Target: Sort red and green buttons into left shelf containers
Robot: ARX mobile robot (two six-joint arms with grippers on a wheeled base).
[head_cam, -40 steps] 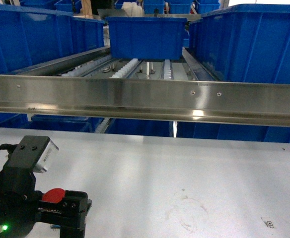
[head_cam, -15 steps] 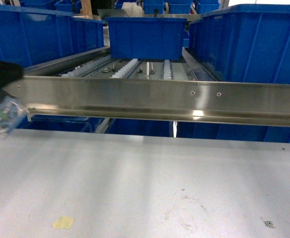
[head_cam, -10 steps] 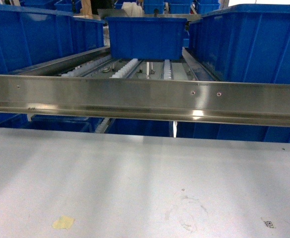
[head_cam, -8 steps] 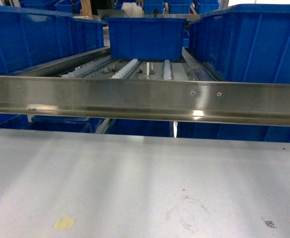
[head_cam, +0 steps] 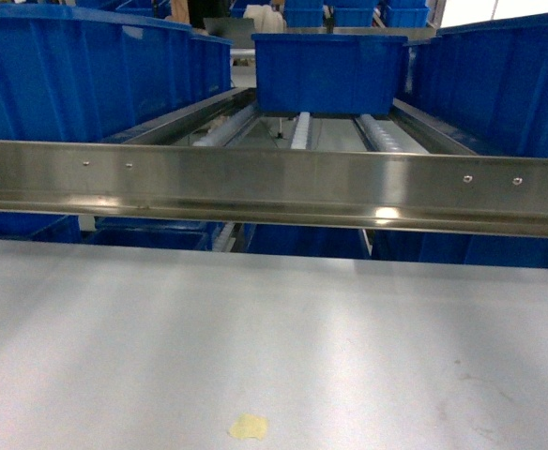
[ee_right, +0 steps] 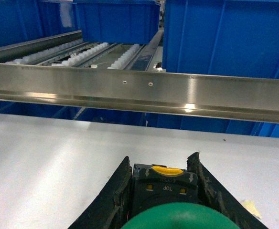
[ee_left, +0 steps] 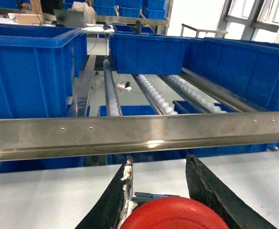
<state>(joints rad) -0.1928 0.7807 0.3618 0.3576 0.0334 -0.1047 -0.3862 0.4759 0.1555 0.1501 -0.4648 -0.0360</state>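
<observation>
Between left gripper (ee_left: 158, 191) fingers, red button (ee_left: 175, 214), right gripper (ee_right: 161, 188) around green button (ee_right: 180, 217)

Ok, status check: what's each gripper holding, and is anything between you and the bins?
Left gripper shut on red button. Right gripper shut on green button. Steel rail crosses ahead of blue bins.

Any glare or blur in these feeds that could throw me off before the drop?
Head view: bright glare spot on the steel rail, image otherwise sharp, no grippers visible. Left wrist view: daylight windows blown out top right; red button close and soft. Right wrist view: glare on the rail; green button cropped at the bottom edge.
</observation>
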